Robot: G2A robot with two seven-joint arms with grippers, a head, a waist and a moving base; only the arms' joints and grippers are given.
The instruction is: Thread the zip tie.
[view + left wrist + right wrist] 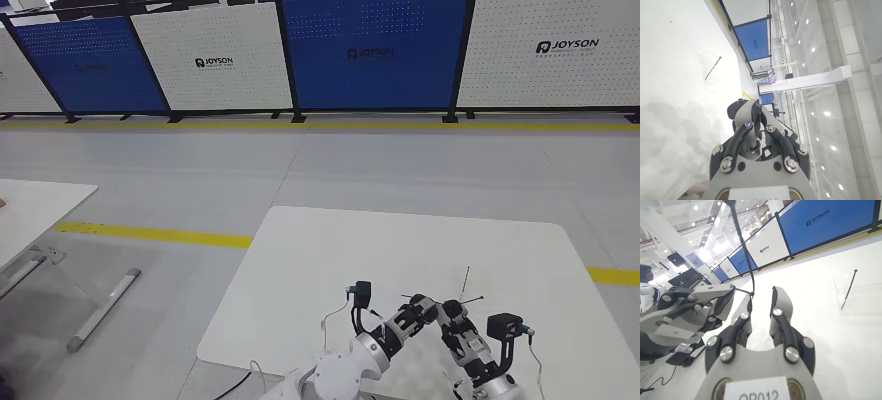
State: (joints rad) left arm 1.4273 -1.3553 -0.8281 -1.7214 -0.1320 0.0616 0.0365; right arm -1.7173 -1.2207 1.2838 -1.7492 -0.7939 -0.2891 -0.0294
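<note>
**A:** Right gripper (762, 300) first, since it sits closest. What is it doing?

**B:** Its jaws stand wide apart with nothing between them. One finger (746, 306) comes just beside the small head of the held zip tie (743, 245), where a second tie's strap meets it. I cannot tell whether it touches there.

**A:** So which one has the tie?

**B:** Left gripper (728, 294), just beside the right one. Its jaws are pressed together on a thin end of the strap. From that pinch the strap runs only to its head; the strap that rises from there, up and away above both grippers, is the second tie.

**A:** Why hold it off the table (810, 336) like that?

**B:** My reading is that one arm holds the strap fixed in the air so the other can get at it freely. Threading needs the tip and the head brought into line, and a tie lying flat gives no room for that. The open right jaws look placed to take hold near that head.

**A:** Is it through the head yet?

**B:** The meeting point is too small to say.

**A:** Anything further out?

**B:** A third zip tie (849, 289) lies flat on the table, well apart from both grippers, untouched.
</note>
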